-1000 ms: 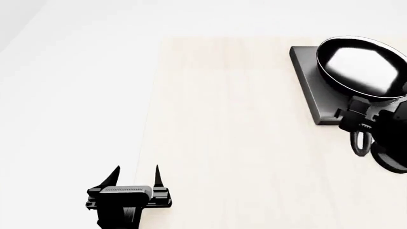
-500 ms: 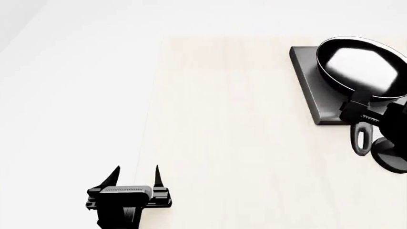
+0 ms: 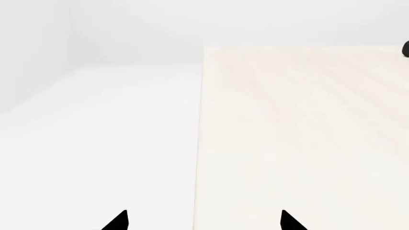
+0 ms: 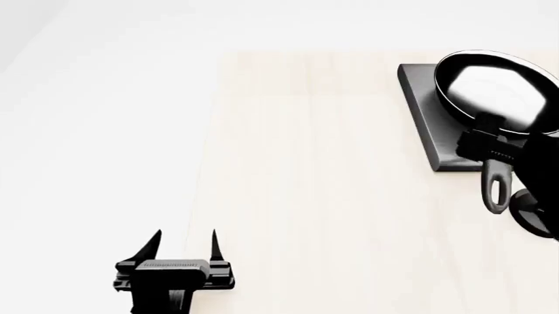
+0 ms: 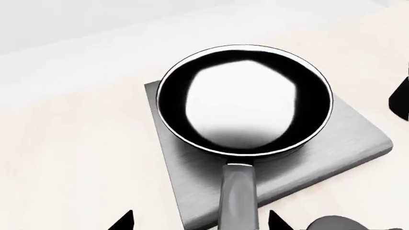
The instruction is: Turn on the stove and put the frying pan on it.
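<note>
In our right wrist view the frying pan (image 5: 244,100) sits on the stove (image 5: 345,143), right claw (image 5: 201,221) apart around its handle; the head view shows the left claw (image 4: 186,243) apart.

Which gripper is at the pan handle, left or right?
The right gripper: its fingertips flank the pan handle over the stove, open. The left gripper hangs open over the table's near-left edge, nothing between its fingers.

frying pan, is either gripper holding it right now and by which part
The right gripper straddles the frying pan handle with its fingertips apart, so no clear hold. The left gripper is open and empty.
</note>
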You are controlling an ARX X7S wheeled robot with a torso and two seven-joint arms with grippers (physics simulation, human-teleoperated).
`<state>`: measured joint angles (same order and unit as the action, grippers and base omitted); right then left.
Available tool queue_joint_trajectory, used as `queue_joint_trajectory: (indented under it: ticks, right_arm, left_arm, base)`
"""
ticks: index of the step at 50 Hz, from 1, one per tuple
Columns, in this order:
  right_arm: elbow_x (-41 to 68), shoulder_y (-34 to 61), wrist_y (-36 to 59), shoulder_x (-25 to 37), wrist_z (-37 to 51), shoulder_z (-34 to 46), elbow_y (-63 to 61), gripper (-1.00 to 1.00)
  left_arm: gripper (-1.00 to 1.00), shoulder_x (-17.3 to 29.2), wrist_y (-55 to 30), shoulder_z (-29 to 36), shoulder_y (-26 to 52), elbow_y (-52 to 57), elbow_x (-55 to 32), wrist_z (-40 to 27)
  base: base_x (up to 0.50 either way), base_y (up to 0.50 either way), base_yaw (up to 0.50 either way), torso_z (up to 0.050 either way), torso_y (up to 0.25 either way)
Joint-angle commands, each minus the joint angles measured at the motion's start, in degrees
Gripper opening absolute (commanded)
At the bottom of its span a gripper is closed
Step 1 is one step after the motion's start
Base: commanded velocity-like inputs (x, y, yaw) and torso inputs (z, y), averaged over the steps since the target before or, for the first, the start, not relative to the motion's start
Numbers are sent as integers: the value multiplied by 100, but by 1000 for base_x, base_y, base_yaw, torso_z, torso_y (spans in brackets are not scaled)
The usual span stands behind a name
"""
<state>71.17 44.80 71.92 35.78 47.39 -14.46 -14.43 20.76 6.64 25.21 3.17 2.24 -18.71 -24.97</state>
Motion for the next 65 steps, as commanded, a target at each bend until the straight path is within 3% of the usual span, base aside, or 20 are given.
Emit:
queue_joint_trajectory:
  ticks: [1,30,65]
  right_arm:
    - [-308,-513,-584,89,-556,19,-882,100]
    - [-1079,-1632,-2011,0,-1592,-273,-2402,100]
    - [-1021,-2186,-2330,78,-1433,-491,-3740,100]
  left_arm:
    - [100,123,-211,25,-81,443,154,-214]
    - [100,548,-965,-22,-361,2692,168,-768]
    - [100,820,-1534,82,-476,4233,286,-1069]
  base:
    - [0,0,0,0,0]
    - [0,0,0,0,0]
    - [0,0,0,0,0]
